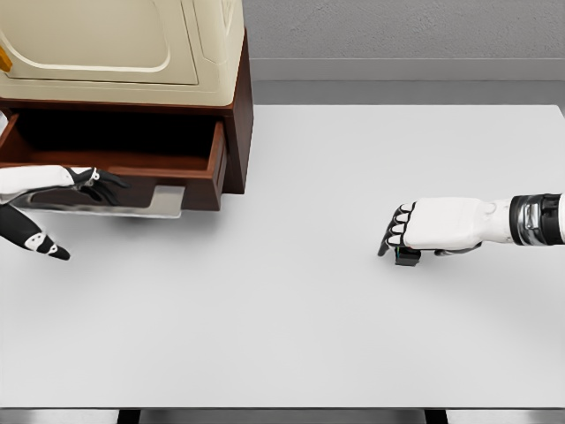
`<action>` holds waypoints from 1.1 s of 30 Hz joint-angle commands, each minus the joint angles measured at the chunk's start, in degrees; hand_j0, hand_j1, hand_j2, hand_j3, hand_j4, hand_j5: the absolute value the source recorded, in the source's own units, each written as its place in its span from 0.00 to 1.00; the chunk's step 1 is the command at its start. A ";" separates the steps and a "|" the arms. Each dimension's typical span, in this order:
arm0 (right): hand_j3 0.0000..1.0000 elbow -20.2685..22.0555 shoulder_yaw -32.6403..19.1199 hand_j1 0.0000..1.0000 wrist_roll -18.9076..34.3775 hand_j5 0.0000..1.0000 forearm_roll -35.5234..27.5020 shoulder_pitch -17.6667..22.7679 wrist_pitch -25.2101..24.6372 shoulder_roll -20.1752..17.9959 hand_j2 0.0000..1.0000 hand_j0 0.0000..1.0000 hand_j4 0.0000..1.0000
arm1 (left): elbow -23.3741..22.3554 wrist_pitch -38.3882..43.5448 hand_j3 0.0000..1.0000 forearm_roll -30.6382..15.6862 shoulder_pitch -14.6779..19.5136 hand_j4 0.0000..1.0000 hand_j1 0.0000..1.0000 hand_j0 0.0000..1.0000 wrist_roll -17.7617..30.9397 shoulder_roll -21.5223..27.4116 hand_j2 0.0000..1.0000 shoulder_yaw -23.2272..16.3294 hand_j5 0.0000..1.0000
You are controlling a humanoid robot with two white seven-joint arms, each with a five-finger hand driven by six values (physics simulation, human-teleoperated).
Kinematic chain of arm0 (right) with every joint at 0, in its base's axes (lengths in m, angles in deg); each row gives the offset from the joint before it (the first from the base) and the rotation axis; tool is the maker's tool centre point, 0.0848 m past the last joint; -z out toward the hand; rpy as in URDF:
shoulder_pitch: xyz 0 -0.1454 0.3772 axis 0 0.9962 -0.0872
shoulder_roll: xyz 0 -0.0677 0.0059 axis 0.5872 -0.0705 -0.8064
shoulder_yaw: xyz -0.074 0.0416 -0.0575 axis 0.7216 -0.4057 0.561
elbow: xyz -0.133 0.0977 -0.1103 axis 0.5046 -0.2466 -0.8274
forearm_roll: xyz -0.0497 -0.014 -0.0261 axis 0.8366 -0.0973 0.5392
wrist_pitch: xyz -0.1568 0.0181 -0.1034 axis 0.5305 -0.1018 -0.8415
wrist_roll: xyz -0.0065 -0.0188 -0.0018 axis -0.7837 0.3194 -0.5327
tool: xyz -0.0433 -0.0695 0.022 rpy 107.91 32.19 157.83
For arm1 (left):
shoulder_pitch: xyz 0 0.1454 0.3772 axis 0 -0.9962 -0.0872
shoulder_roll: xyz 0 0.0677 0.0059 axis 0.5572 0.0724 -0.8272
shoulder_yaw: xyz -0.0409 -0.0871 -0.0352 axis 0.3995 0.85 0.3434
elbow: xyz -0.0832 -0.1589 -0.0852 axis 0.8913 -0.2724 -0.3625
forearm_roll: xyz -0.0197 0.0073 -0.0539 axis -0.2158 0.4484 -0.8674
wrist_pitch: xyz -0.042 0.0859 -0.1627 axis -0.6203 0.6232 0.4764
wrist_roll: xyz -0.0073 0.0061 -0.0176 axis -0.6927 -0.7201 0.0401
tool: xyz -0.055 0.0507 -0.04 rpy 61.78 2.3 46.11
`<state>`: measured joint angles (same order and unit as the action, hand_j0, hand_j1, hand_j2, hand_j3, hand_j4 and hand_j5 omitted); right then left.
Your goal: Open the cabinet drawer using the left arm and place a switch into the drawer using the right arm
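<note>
The right hand (415, 231) curls over the small dark switch (407, 256), seemingly gripping it on the table (291, 336). The open drawer (115, 155) lies toward ten o'clock, nearer the relaxed, empty left hand (93, 181).

Dark wooden drawer (124, 150), matt white table (291, 309).

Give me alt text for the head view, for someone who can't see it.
A white robot right hand curls over a small dark switch on a white table. At the upper left, the left hand rests at the metal handle of a pulled-out dark wooden drawer, beneath a cream appliance.
</note>
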<state>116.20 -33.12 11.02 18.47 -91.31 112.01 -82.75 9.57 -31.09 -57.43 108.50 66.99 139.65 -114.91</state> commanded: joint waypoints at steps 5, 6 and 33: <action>0.72 0.00 -0.04 0.72 -0.02 0.72 -0.31 0.00 -0.13 0.08 0.72 0.72 0.72 | 1.59 -1.41 1.00 -12.53 0.02 1.00 1.00 1.00 -1.25 -0.36 1.00 2.60 1.00; 0.72 0.00 -0.04 0.72 -0.02 0.72 -0.31 0.00 -0.13 0.17 0.72 0.72 0.72 | 1.59 -1.41 1.00 -12.53 0.02 1.00 1.00 1.00 -1.25 -0.36 1.00 2.60 1.00; 0.40 -0.52 -0.04 0.40 -0.02 0.40 -0.49 0.00 -0.13 0.26 0.40 0.40 0.40 | 1.06 -7.91 1.00 -12.71 0.11 1.00 1.00 1.00 -1.78 0.52 1.00 5.06 1.00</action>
<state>115.70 -33.14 11.02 18.20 -91.31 111.96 -82.42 10.18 -42.56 -48.19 97.90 74.71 138.81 -115.45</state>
